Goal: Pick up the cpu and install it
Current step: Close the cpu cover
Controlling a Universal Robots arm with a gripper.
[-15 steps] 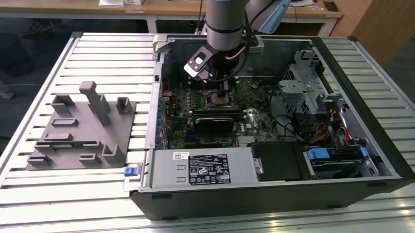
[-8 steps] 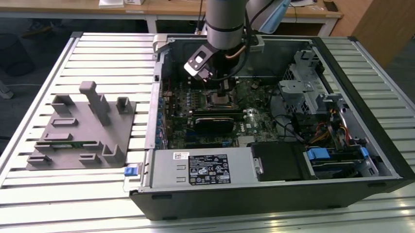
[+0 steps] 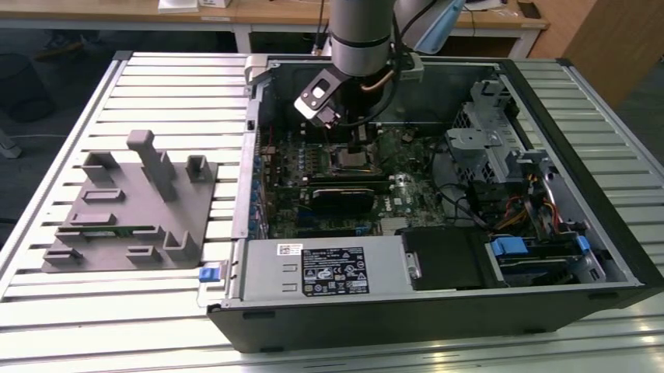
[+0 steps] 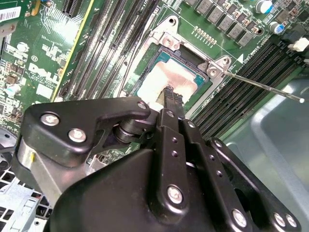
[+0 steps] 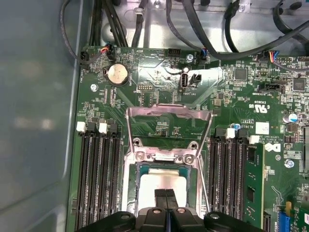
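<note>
Both fingers of the pincer [image 5: 166, 197] are pressing together, tips touching or just above the cpu [image 5: 152, 183], seemingly to seat it. It is lying flat in the socket [image 5: 126, 188], silvery top up, edges square to it; being square, it is showing no long axis. Beyond, the load plate [image 5: 169, 113] is standing open for access. In the exterior view the grey holder [image 3: 135, 225] is sitting at nine o'clock of the case [image 3: 436, 318].

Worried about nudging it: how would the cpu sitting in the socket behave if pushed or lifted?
The cpu looks thin, flat and metal-topped, so probably rigid and light. Its smooth silvery top likely gives little grip. Lying flat within the socket frame, it should resist sliding and hardly roll.
</note>
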